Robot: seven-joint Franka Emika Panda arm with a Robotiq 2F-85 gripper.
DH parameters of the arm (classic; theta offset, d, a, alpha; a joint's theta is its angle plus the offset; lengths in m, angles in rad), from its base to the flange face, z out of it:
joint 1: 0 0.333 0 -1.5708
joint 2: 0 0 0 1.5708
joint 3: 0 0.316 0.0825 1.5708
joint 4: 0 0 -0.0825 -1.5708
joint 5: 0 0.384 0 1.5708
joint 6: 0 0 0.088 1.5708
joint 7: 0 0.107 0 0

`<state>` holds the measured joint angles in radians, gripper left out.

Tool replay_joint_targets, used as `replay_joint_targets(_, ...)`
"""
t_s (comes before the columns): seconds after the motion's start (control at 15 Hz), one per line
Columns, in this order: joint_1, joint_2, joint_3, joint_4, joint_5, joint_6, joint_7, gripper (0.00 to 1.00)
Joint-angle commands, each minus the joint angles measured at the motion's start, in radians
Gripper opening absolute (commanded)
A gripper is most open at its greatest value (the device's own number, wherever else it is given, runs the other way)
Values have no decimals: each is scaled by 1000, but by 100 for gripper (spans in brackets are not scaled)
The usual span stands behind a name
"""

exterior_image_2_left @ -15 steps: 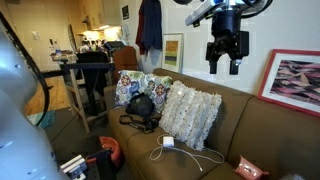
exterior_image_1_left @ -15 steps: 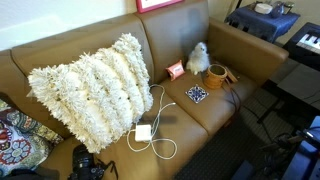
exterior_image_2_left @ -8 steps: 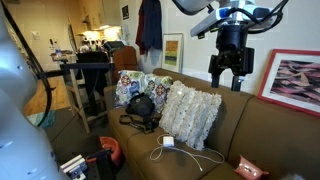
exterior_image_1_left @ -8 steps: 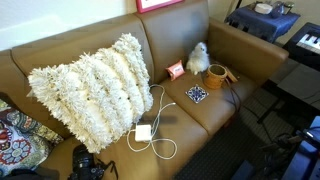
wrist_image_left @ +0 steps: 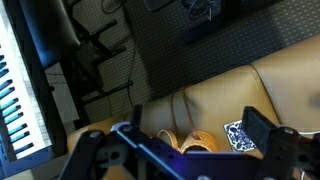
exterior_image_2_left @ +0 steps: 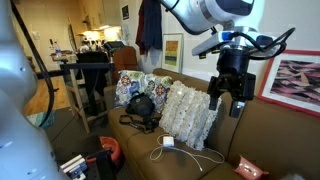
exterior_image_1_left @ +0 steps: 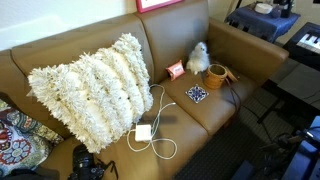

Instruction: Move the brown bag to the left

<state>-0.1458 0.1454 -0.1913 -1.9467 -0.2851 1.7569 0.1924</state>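
The brown bag (exterior_image_1_left: 216,76) sits on the tan sofa's right seat cushion, its thin strap trailing toward the front. The white fluffy toy (exterior_image_1_left: 199,58) sits just behind it, and the flat blue-patterned square (exterior_image_1_left: 197,93) lies beside it. In the wrist view the bag (wrist_image_left: 193,141) lies below and between the jaws, with the square (wrist_image_left: 236,134) next to it. My gripper (exterior_image_2_left: 226,103) hangs open and empty in the air above the sofa. Only its fingertips show at the top right edge of the exterior view that shows the bag.
A big shaggy white pillow (exterior_image_1_left: 95,85) fills the sofa's middle. A white charger with looped cable (exterior_image_1_left: 143,131) lies in front of it. A small red object (exterior_image_1_left: 175,70) leans at the backrest. A keyboard (exterior_image_1_left: 305,45) stands beyond the right armrest (exterior_image_1_left: 250,45).
My gripper has come down from high near the wall toward the sofa. The bag, toy and square have not moved.
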Motion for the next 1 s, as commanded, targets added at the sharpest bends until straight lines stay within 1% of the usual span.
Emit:
replay_joint_targets(0.0, -9, 4, -3, -15, -16, 22, 8, 100)
replay_joint_targets(0.33, -8, 19, -6, -55, -36, 90, 25, 100)
replay_joint_targets(0.47, -7, 55, -9, -38, -58, 111, 47, 100)
replay_joint_targets(0.67, -4, 122, -13, 73, -73, 143, 79, 100)
replay_joint_targets(0.8, 0, 159, -13, 168, -69, 150, 91, 100)
replay_joint_targets(0.93, 9, 204, -8, 293, -64, 137, 95, 100)
